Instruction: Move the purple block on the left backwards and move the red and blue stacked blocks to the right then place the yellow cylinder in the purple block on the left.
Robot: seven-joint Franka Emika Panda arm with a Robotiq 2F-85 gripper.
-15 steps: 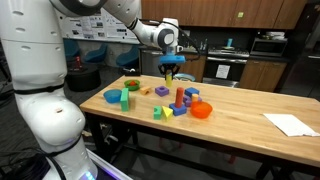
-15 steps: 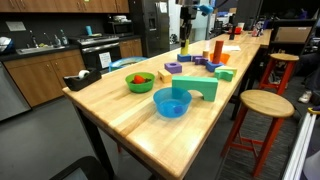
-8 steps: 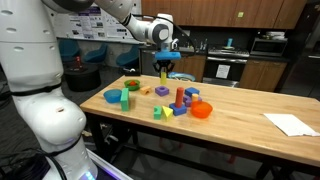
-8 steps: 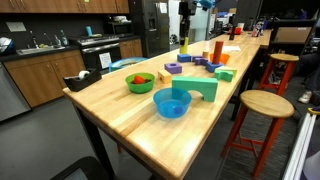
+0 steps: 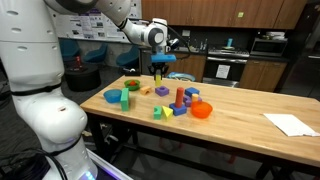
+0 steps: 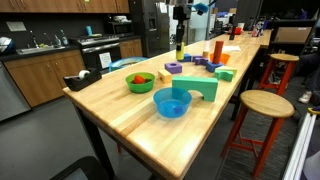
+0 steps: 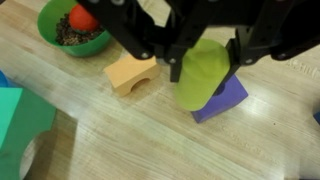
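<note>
Jaws shifted sideways, gripping one yellow cylinder (image 7: 205,72) over one purple block (image 7: 228,99).

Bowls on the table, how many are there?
3. A light-blue bowl and a green bowl sit close together at one end of the table; an orange bowl sits farther along. None seems hidden.

I see the wooden table (image 5: 240,105) carrying a light-blue bowl (image 5: 114,96) and a green bowl (image 5: 131,85) at left, a purple block (image 5: 162,91) and an orange bowl (image 5: 202,111) mid-table, and white paper (image 5: 291,124) at right.
</note>
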